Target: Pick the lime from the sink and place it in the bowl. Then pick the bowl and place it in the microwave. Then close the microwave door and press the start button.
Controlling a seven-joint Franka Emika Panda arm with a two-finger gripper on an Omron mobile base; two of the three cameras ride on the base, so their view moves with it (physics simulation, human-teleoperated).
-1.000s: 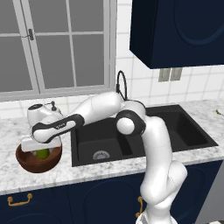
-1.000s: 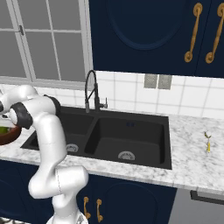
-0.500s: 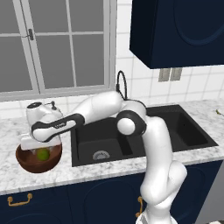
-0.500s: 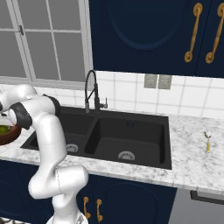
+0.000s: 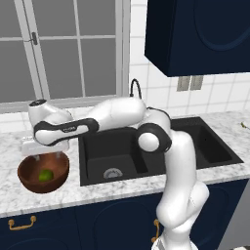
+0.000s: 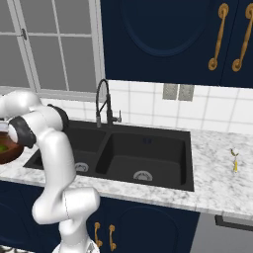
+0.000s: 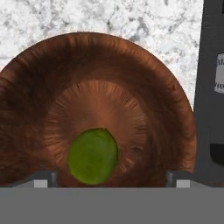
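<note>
**Wooden bowl holds the lime, gripper spread above it**

Reddish-brown wood marks the bowl (image 5: 43, 175) in the left base view, where it sits on the marble counter (image 5: 73, 193) just left of the black sink (image 5: 146, 151). The lime (image 5: 45, 175) lies inside it, near the bottom. The gripper (image 5: 44, 155) hangs right over the bowl's rim, its two fingers spread wide with nothing between them, the white arm reaching across the sink's left basin.

From the right base view, the bowl (image 6: 7, 152) shows at the far left edge, partly hidden behind the arm, with a sliver of green lime (image 6: 3, 147) inside. The sink (image 6: 123, 153) and its tall black faucet (image 6: 103, 101) sit to the right.

Looking down from the hand view, the lime (image 7: 93, 155) rests on the bowl's floor (image 7: 100, 109), slightly off centre. The grey fingertips (image 7: 43, 178) stand far apart at either side, clear of the fruit. Marble counter (image 7: 131, 22) lies beyond the rim, the sink's dark edge (image 7: 212, 78) alongside.
</note>
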